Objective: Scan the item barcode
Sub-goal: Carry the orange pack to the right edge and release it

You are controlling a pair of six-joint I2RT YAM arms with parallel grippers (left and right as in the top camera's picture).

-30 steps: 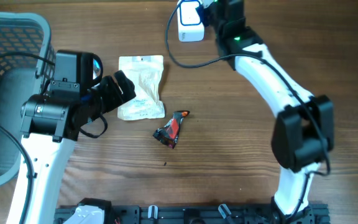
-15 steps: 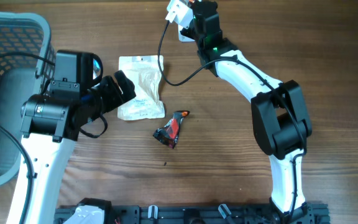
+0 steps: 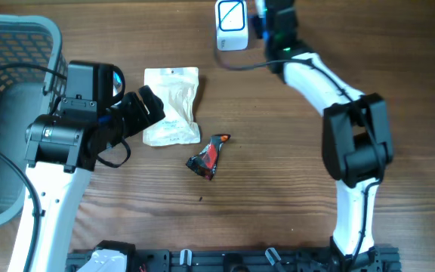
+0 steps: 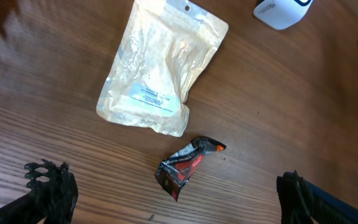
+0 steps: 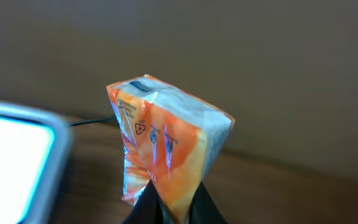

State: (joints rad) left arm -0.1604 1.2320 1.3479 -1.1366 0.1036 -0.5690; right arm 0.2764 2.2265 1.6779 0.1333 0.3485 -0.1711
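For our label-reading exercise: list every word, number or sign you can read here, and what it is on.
Nothing legible.
Symbols and print on the orange packet: blurred.
Label lines on the white pouch: too small.
Print on the black-and-red wrapper: too small.
Nothing seen on the scanner.

On my wooden table point(image 3: 278, 189) lie a pale pouch point(image 3: 172, 106), a crumpled dark wrapper point(image 3: 208, 156) near it, a white scanner point(image 3: 231, 24), and a grey basket point(image 3: 21, 45) at my left

Right gripper point(image 5: 171, 202), clamped on the orange packet point(image 5: 166, 146), swung back to just right of the white scanner point(image 3: 231, 23), after crossing above its left edge half a second earlier
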